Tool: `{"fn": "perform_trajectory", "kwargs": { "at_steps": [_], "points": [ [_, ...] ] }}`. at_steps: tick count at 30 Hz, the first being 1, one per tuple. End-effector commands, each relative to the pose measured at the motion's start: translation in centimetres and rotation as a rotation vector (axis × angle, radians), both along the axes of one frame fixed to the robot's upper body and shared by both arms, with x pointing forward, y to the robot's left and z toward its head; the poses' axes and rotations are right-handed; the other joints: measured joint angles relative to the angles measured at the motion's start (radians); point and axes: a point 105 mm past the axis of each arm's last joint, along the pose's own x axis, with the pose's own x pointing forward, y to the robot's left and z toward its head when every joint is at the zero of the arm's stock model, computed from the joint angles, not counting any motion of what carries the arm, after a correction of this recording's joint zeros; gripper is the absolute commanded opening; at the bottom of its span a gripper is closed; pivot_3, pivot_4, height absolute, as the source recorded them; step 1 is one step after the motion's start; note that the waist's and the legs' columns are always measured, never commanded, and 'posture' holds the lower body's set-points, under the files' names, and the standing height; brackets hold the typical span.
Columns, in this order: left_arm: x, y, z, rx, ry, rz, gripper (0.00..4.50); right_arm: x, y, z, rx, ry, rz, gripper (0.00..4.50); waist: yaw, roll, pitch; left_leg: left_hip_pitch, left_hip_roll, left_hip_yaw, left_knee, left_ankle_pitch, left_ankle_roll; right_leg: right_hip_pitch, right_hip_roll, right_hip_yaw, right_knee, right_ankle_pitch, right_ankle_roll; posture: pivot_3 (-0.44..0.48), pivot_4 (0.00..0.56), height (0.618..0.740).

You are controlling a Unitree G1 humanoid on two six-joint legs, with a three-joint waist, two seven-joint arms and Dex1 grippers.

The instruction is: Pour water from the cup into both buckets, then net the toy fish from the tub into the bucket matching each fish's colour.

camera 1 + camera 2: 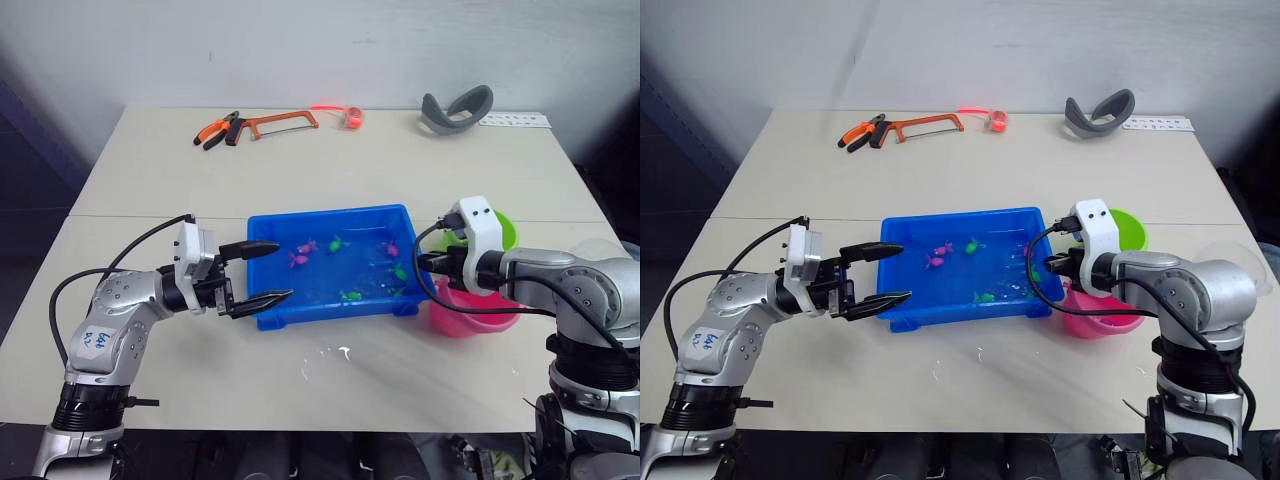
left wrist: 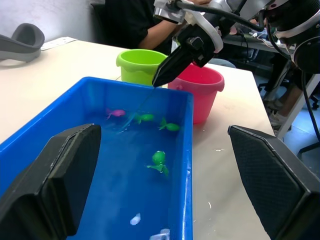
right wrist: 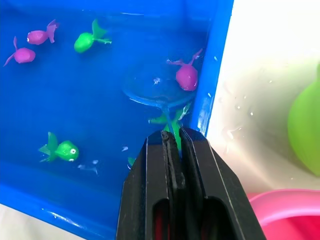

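The blue tub (image 1: 330,213) holds water and several toy fish, among them a pink one (image 3: 186,76) and a green one (image 3: 65,149). My right gripper (image 3: 170,137) is shut on the net's thin blue handle (image 3: 167,117) at the tub's right rim. The net hoop (image 3: 155,90) lies in the water beside that pink fish. Just right of the tub stand the green bucket (image 1: 505,228) and the pink bucket (image 1: 470,315). A clear cup (image 1: 1240,262) shows behind my right forearm. My left gripper (image 1: 284,270) is open, with its fingers straddling the tub's left end.
At the table's far edge lie an orange hacksaw (image 1: 280,123), pliers (image 1: 215,130), an orange ring (image 1: 350,115) and a grey curved band (image 1: 455,108). Water drops (image 1: 343,352) dot the table in front of the tub. A person in dark clothes (image 2: 130,25) sits beyond the table.
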Motion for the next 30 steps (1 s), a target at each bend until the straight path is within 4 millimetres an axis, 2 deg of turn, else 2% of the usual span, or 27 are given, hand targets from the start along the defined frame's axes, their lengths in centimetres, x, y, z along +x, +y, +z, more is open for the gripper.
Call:
{"fn": "perform_trajectory", "kwargs": {
  "at_steps": [1,5,9,15,18,23,27,30],
  "points": [
    [-0.3,-0.2,0.7,0.009,-0.046,-0.018,4.42,-0.1,-0.5,1.5,-0.041,-0.102,-0.024,0.0,0.0,0.0,0.0,0.0,0.0,0.0,0.0,0.0,0.0,0.0,0.0,0.0,0.0,0.0,0.0,0.0,0.15,0.74],
    [-0.3,-0.1,0.7,0.008,-0.044,-0.018,4.42,-0.3,-0.4,2.1,-0.073,-0.152,0.003,0.0,0.001,0.0,0.0,0.0,-0.001,0.0,0.0,0.001,0.0,0.0,0.0,0.0,0.001,0.0,0.0,0.0,0.15,0.74],
    [-0.3,0.1,0.4,0.004,-0.037,-0.007,4.42,-1.1,0.1,2.5,-0.094,-0.227,0.113,0.0,0.008,0.0,0.0,0.0,-0.001,0.0,0.0,0.001,0.001,0.0,0.001,0.001,0.001,0.0,0.0,0.0,0.15,0.74],
    [-0.2,0.6,0.0,0.001,-0.026,0.013,4.42,-2.9,-0.3,2.7,-0.107,-0.307,0.241,0.0,0.01,0.0,0.0,0.0,-0.001,0.0,0.0,0.001,0.001,0.0,0.002,0.001,0.001,0.0,0.0,0.0,0.15,0.74],
    [-0.2,0.7,0.0,-0.002,-0.025,0.015,4.42,-4.0,-0.5,3.5,-0.089,-0.381,0.305,0.0,0.013,0.0,0.0,0.0,-0.001,0.0,0.001,0.001,0.001,0.0,0.002,0.002,0.001,0.0,0.0,0.0,0.15,0.74],
    [0.2,-0.1,0.6,-0.035,-0.035,-0.005,4.42,-5.2,-0.8,4.4,-0.084,-0.502,0.356,0.0,0.015,0.0,0.0,0.001,-0.001,0.0,0.001,0.001,0.001,0.001,0.002,0.002,0.001,0.0,0.001,0.0,0.15,0.74],
    [0.7,-1.0,1.3,-0.06,-0.051,-0.033,4.42,-6.2,-1.6,3.6,-0.173,-0.559,0.403,0.0,0.02,0.0,0.0,0.001,-0.001,0.0,0.002,0.001,0.001,0.001,0.003,0.002,0.001,0.001,0.001,0.0,0.15,0.74],
    [1.0,-1.2,1.6,-0.062,-0.058,-0.048,4.42,-6.6,-1.9,3.4,-0.167,-0.591,0.401,0.0,0.018,-0.001,0.0,0.001,-0.001,0.001,0.002,0.001,0.001,0.001,0.004,0.002,0.001,0.001,0.001,0.0,0.15,0.74]
  ]
}}
